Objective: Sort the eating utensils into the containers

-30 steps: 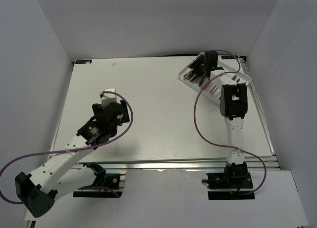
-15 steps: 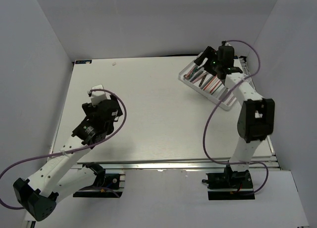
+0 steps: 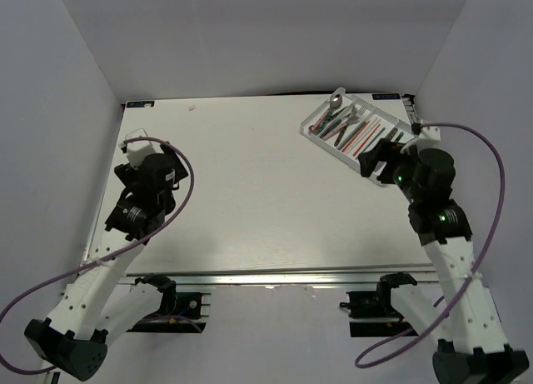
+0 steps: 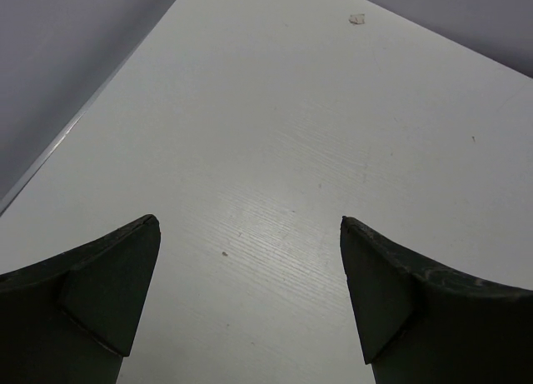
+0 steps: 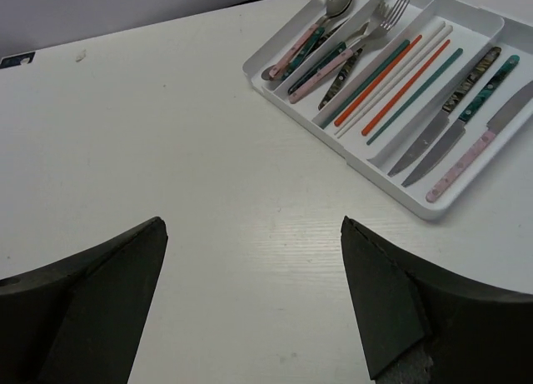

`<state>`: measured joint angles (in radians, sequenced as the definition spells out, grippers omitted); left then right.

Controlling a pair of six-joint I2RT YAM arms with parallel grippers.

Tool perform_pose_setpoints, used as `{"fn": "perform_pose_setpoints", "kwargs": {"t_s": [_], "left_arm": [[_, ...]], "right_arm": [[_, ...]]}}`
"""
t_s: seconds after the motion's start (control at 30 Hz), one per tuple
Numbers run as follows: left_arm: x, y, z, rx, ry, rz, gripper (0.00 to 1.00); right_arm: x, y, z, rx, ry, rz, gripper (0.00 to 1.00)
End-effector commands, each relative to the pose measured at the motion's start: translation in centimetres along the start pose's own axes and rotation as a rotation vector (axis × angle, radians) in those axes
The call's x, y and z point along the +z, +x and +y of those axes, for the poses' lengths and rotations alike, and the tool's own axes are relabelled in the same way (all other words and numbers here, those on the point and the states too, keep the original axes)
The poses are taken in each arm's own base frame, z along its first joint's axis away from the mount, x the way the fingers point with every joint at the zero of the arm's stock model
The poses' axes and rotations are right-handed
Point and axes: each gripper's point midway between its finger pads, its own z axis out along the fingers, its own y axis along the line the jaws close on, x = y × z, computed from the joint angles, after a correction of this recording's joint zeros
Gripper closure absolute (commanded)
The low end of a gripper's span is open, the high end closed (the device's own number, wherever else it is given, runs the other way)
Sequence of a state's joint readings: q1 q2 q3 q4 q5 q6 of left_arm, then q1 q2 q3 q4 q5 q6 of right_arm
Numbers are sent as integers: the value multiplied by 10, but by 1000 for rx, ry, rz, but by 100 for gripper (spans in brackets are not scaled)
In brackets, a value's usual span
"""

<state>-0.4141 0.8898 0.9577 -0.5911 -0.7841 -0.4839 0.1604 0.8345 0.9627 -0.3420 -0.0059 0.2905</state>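
The containers are the long compartments of one white tray (image 5: 333, 139) at the table's far right, also visible in the top view as the tray (image 3: 321, 142). The eating utensils (image 3: 354, 127) lie in it. Spoons (image 5: 321, 26) and forks (image 5: 366, 34) fill the left compartments, orange, green and white chopsticks (image 5: 400, 76) the middle, teal and pink knives (image 5: 466, 126) the right. My right gripper (image 5: 251, 226) is open and empty over bare table, just short of the tray's near corner (image 3: 379, 161). My left gripper (image 4: 248, 219) is open and empty at the far left (image 3: 132, 155).
White walls close in the table on the left, back and right. A small white scrap (image 4: 356, 19) lies near the back left. The table's left edge (image 4: 58, 142) runs close beside the left gripper.
The right arm has drawn back from over the tray toward the near right, its jaws opening wider. The left arm has swung left and a little farther back, still open.
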Motion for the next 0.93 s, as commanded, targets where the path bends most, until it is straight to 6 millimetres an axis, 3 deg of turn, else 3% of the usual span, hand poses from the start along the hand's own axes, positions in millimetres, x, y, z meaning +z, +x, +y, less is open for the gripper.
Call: {"fn": "perform_pose_setpoints", "kwargs": {"t_s": [0.0, 0.03, 0.13, 0.3, 0.9], "left_arm": [[-15, -16, 18, -40, -8, -63, 2], [-16, -11, 21, -39, -7, -58, 2], [-21, 1, 30, -45, 10, -58, 2], [-22, 18, 43, -23, -14, -52, 2], [-26, 22, 37, -43, 48, -41, 2]], "right_arm": [[-31, 25, -5, -56, 8, 36, 11], [-33, 39, 2, -51, -45, 60, 11], [-46, 50, 3, -75, -77, 37, 11], [-63, 49, 4, -102, -92, -22, 11], [-54, 60, -7, -95, -45, 4, 11]]}}
